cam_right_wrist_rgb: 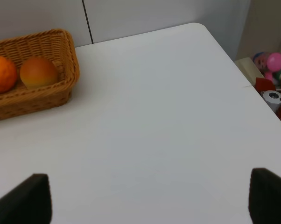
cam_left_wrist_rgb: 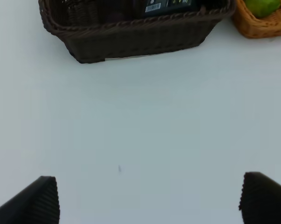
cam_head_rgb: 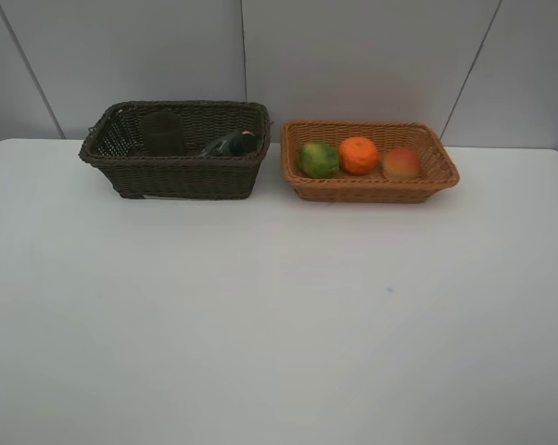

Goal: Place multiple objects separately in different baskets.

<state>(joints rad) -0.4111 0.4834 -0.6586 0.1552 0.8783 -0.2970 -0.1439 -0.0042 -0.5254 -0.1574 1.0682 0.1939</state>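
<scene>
Plain white counter against a grey panelled wall, colourful clutter off one corner. Left tool and right tool both gape wide, holding nothing.

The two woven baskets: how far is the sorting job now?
It looks finished. The tan wicker basket holds the green round fruit, the orange and the red-orange fruit. The dark brown wicker basket holds a dark bottle and a cup. Both hands are open and empty; nothing lies on the white table.
</scene>
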